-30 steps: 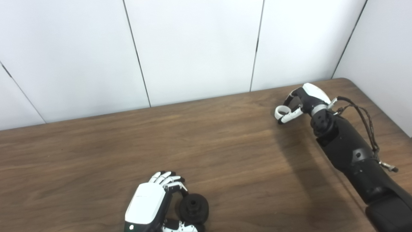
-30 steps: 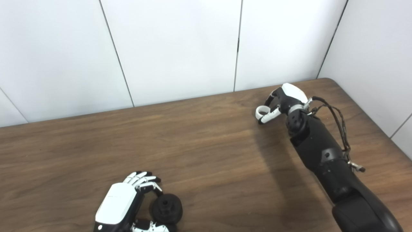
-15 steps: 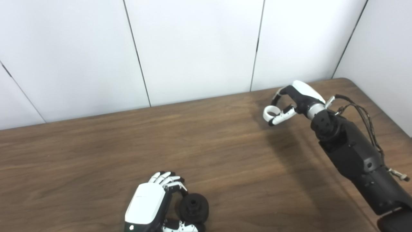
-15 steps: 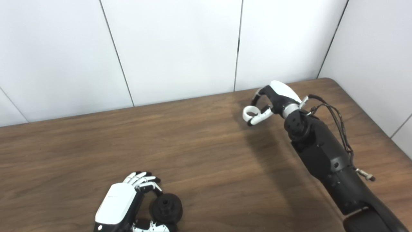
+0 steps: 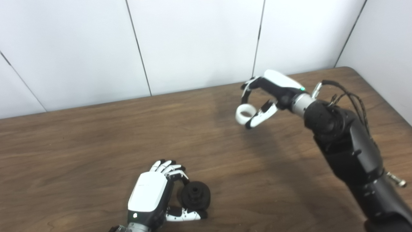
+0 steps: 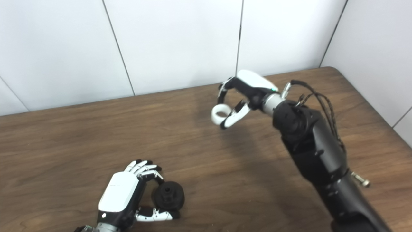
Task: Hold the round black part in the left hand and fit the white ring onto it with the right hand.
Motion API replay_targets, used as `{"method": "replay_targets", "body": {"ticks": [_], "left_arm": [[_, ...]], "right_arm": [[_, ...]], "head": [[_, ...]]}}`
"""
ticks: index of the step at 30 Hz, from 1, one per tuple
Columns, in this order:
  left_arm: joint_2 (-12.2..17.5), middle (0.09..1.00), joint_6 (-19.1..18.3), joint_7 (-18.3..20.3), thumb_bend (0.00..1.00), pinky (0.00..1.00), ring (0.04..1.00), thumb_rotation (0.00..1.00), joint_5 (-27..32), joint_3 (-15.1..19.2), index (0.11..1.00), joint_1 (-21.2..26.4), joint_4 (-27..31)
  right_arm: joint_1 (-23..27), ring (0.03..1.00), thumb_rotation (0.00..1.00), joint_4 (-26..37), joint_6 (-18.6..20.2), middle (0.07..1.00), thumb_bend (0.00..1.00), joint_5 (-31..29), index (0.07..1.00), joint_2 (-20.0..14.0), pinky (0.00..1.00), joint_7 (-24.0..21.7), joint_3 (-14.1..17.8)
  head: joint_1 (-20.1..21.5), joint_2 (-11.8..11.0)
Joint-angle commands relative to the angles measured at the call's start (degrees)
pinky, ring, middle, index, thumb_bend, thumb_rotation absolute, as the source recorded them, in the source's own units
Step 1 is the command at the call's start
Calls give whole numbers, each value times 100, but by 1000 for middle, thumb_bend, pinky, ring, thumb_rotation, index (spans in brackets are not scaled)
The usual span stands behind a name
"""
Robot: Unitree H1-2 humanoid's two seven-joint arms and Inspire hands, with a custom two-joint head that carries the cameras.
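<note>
The round black part (image 5: 195, 195) sits near the table's front edge, hub hole facing up, with my left hand (image 5: 151, 196) curled around it, fingers on its far side and thumb on its near side. The white ring (image 5: 243, 113) hangs above the table at the upper middle right, pinched between the fingers and thumb of my right hand (image 5: 268, 93). The ring (image 6: 220, 115) is far from the black part (image 6: 168, 195), up and to its right.
The brown wooden table (image 5: 80, 138) runs back to white wall panels (image 5: 193, 42). Its rounded far right corner (image 5: 349, 69) lies behind my right arm (image 5: 347, 148).
My right hand has carried the white ring left and toward me. The camera tilted slightly. My left hand stayed around the black part.
</note>
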State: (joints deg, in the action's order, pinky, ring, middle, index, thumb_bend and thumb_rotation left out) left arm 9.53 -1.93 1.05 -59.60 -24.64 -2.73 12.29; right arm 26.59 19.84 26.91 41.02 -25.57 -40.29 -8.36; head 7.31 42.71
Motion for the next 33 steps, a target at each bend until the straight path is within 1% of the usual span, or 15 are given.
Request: {"method": "replay_targets", "body": {"ticks": [1,3,7,8,11,14,20,23,26,29,33], "left_arm": [[5,774,-103,111,523,928,869,52,-189,-45,486,-8,10],[-21,774,-108,93,523,924,868,52,-223,-57,486,-2,-6],[-62,775,-126,88,523,920,868,51,-230,-76,485,5,-13],[-68,775,-117,75,523,919,869,51,-213,-78,485,7,-15],[-86,776,-111,85,522,923,875,51,-177,-83,486,12,-2],[-113,777,-140,123,522,923,876,51,-187,-93,486,8,38],[-167,773,-225,181,523,920,863,51,-224,-131,485,0,128],[-176,772,-252,197,523,918,864,51,-258,-141,485,9,153],[-191,775,-280,240,523,919,868,51,-256,-131,485,7,194],[-191,777,-278,249,523,920,871,52,-245,-119,485,4,216],[-197,777,-311,290,523,920,871,52,-258,-112,485,14,240]], "right_arm": [[161,939,133,424,0,846,524,131,484,-67,892,-211,68],[129,945,132,669,-2,850,524,219,484,94,898,-474,76],[82,966,131,993,0,864,524,266,483,362,910,-791,80],[65,967,131,1091,0,865,524,319,483,475,911,-920,81],[25,980,132,1348,-2,880,524,423,482,734,945,-1284,95],[10,980,132,1498,0,883,524,515,483,855,957,-1484,66],[-75,979,132,1736,-1,889,524,538,482,1021,985,-1693,-69],[-137,973,133,1796,-1,884,524,604,482,1150,956,-1810,-109],[-216,976,133,1789,-1,886,524,632,483,1267,974,-1912,-133],[-317,986,132,1742,-1,897,524,642,484,1368,997,-1943,-153],[-389,996,132,1684,-4,902,524,676,483,1396,1000,-1871,-253]], "head": [[4,5],[-73,43],[-126,85],[-140,96],[-181,141],[-227,200],[-350,337],[-365,368],[-353,420],[-360,456],[-354,497]]}}
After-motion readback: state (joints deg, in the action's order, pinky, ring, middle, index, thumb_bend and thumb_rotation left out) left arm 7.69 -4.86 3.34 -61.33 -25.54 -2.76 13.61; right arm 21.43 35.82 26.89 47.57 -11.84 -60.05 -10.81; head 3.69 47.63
